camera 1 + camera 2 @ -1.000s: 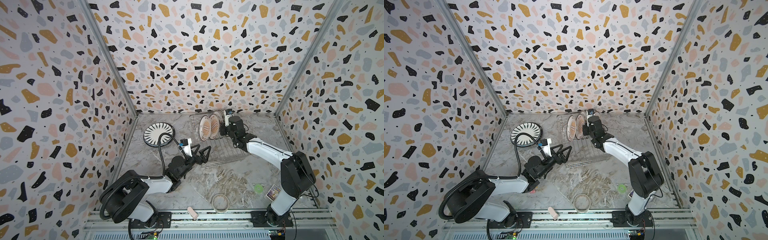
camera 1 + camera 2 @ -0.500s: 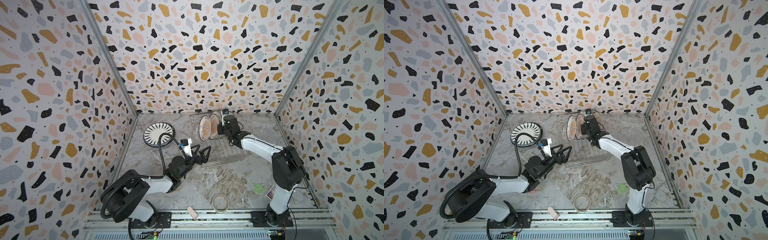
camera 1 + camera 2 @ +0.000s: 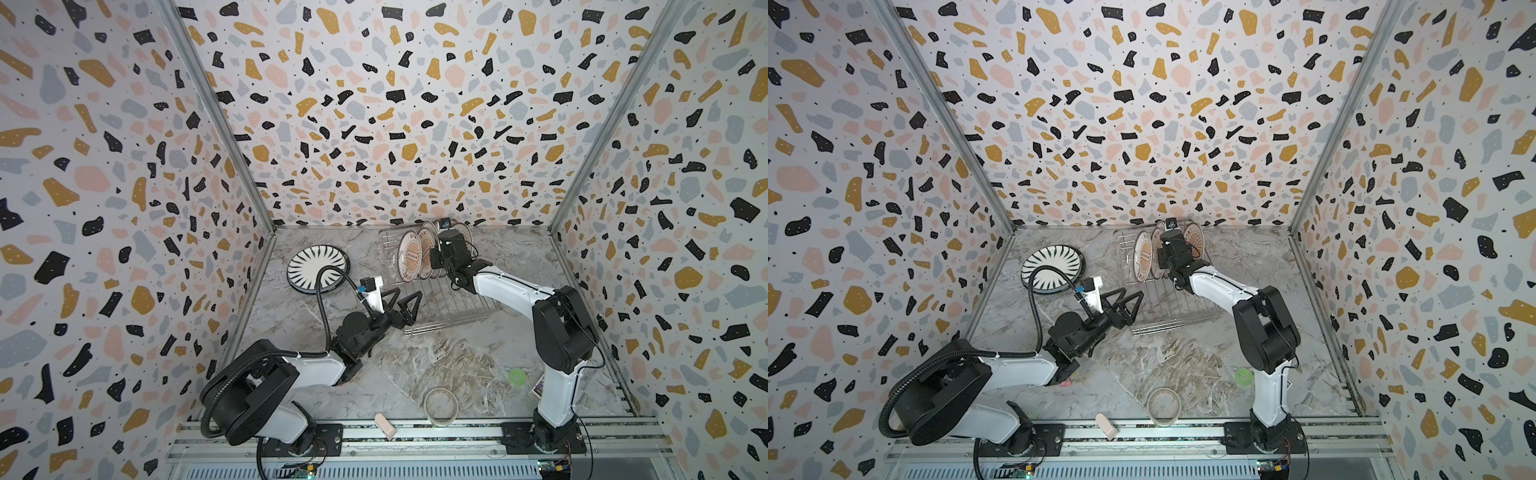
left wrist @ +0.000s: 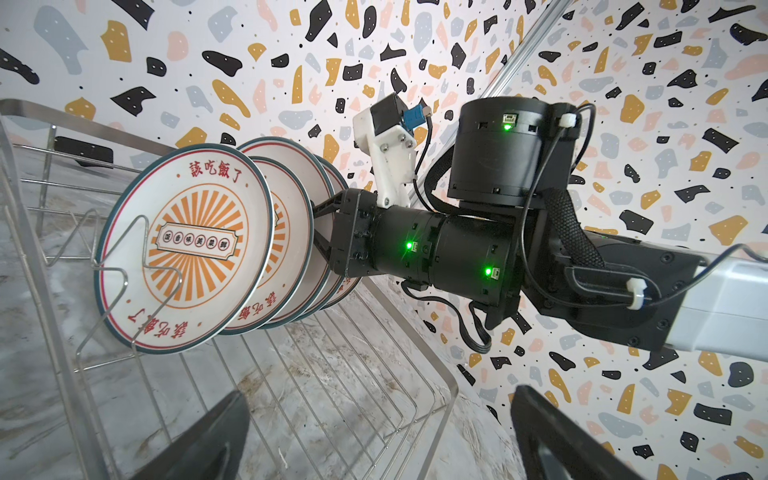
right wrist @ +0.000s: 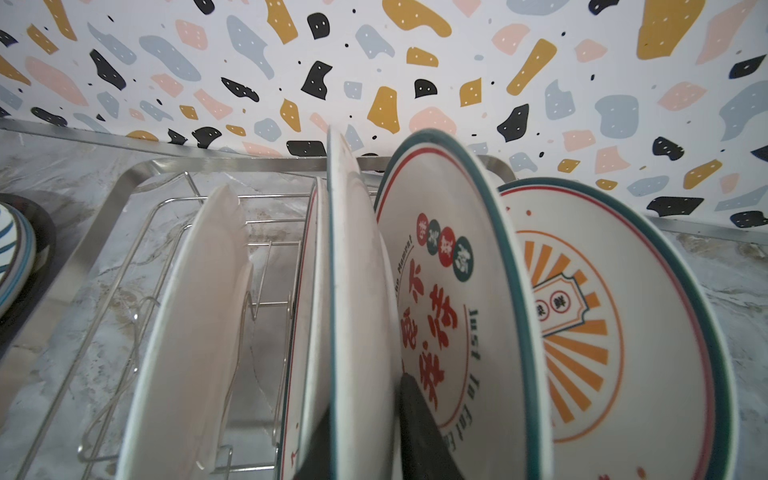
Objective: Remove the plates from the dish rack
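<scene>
While right gripper [image 5: 368,399] pinches an upright teal-rimmed white plate [image 5: 349,249], left gripper [image 3: 406,296] spread

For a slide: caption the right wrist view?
Right claw gripping an upright plate among other plates in the dish rack.

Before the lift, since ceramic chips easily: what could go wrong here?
The right gripper pinches only the rim of a white, teal-edged ceramic plate; it could slip. The red-lettered round plate leans close beside it, so lifting may knock them together or snag the silver wire dish rack.

plates [image 4: 187,249] upright in dish rack [image 4: 41,106], fingers [image 4: 208,440] apart
</scene>
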